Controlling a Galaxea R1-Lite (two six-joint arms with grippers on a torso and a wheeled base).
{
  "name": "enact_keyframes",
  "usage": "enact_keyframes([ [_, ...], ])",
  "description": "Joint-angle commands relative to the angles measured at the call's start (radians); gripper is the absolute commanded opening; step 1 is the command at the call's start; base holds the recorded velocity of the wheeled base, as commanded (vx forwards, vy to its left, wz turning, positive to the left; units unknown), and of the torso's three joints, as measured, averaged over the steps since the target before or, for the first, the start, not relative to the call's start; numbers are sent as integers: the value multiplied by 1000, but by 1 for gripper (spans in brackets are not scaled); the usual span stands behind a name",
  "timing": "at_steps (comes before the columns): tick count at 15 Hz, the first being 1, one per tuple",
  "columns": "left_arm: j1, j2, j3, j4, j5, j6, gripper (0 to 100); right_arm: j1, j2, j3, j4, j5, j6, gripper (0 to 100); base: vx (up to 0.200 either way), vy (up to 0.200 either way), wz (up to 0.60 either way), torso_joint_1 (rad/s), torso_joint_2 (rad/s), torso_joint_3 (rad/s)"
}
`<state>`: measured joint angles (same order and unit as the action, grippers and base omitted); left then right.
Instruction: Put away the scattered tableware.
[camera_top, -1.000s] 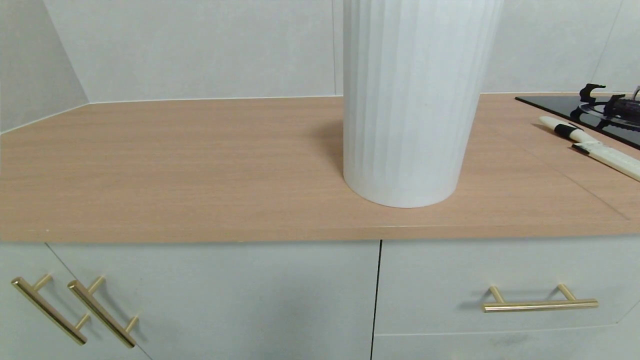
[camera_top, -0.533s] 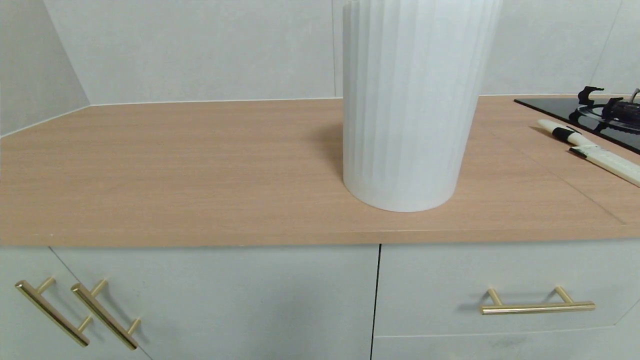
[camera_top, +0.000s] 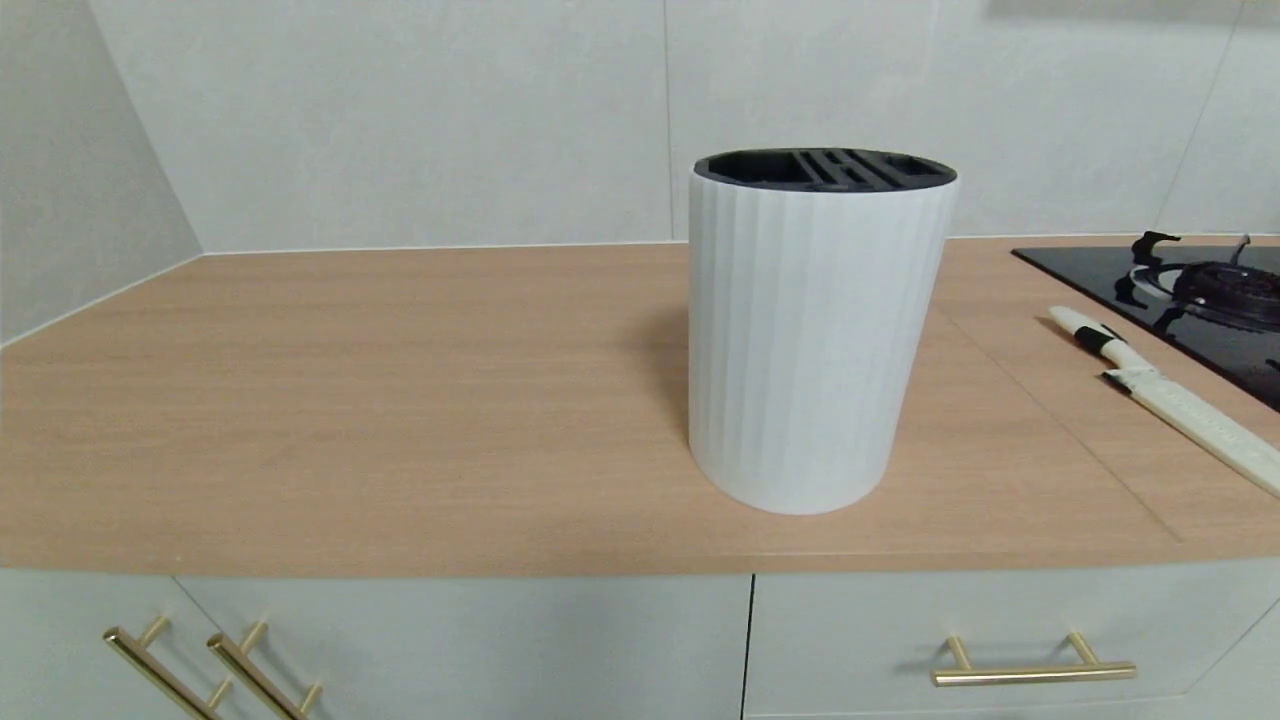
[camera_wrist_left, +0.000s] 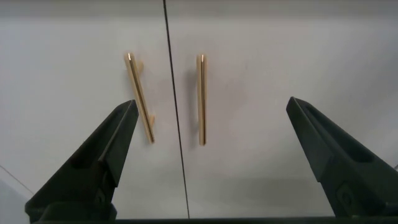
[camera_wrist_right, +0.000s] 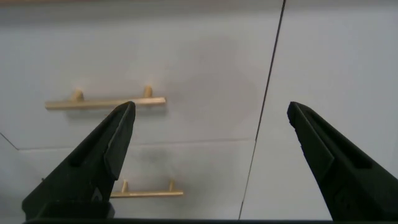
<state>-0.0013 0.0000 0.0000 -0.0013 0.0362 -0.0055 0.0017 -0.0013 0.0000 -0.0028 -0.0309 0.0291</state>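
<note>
Knife (camera_top: 1165, 400) lies flat on the counter (camera_top: 400, 400), well right of the block (camera_top: 810, 340), between it and the hob (camera_top: 1100, 272). Left gripper (camera_wrist_left: 211, 102) faces the doors (camera_wrist_left: 267, 62) below and left of the block, jaws wide apart, empty. Right gripper (camera_wrist_right: 211, 106) faces the drawers (camera_wrist_right: 186, 56) below the block, jaws likewise wide, holding nothing.

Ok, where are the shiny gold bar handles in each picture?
Head view: two slanted gold bar handles low on the robot's left, one level handle low on its right.
Left wrist view: two handles flanking a door seam, beyond the open left gripper.
Right wrist view: two parallel handles on neighbouring drawers, beyond the open right gripper.
Shared landmark: the dark seam between white cabinet doors.
</note>
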Motion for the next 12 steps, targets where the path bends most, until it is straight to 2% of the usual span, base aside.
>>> enact_keyframes([
  [1,0,0,0,0,1,-1,100,0,1,0,0,0,0,100,0,0,0,139,-471,-334],
  [12,0,0,0,0,-1,-1,100,0,1,0,0,-1,0,100,0,0,0,168,-481,-311],
])
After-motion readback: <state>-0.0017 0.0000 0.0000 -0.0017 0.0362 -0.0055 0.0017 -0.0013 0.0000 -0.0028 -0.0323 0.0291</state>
